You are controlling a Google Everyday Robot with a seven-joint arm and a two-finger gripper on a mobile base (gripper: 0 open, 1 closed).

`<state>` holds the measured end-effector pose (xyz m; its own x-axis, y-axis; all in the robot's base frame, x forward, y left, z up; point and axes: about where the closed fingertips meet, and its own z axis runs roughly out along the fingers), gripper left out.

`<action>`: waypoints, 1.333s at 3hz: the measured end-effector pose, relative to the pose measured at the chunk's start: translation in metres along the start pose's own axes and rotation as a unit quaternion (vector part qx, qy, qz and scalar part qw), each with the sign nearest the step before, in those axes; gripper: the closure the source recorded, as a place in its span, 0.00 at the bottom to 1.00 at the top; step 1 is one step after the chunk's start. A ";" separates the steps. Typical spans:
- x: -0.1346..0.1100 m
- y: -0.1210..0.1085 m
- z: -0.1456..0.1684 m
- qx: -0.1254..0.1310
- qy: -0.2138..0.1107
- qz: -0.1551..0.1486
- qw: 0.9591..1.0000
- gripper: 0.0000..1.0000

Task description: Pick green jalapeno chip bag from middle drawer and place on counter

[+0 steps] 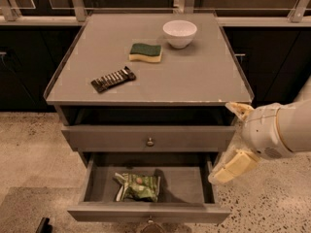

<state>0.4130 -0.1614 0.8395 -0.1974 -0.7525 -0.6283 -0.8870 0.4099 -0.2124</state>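
The green jalapeno chip bag (pixel 137 187) lies crumpled on the floor of the pulled-out middle drawer (pixel 97 181), left of its centre. The counter (pixel 194 72) is the grey top above it. My gripper (pixel 232 139) hangs at the cabinet's right front corner, above and right of the bag and apart from it. It is open and empty: one cream finger (pixel 238 109) is at counter-edge height and the other lies over the open drawer's right wall.
On the counter stand a white bowl (pixel 180 33), a yellow sponge with a green top (pixel 146 52) and a dark striped snack bar (pixel 113 79). The upper drawer (pixel 149 139) is closed. Speckled floor surrounds the cabinet; dark cabinets line the back.
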 end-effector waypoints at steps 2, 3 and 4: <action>0.068 0.052 0.058 0.009 -0.037 0.081 0.996 0.00; 0.095 0.065 0.082 -0.011 -0.027 0.112 0.993 0.00; 0.095 0.065 0.083 -0.012 -0.026 0.115 0.993 0.00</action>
<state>0.3711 -0.1636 0.7034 -0.3742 -0.6129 -0.6959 -0.8314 0.5542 -0.0411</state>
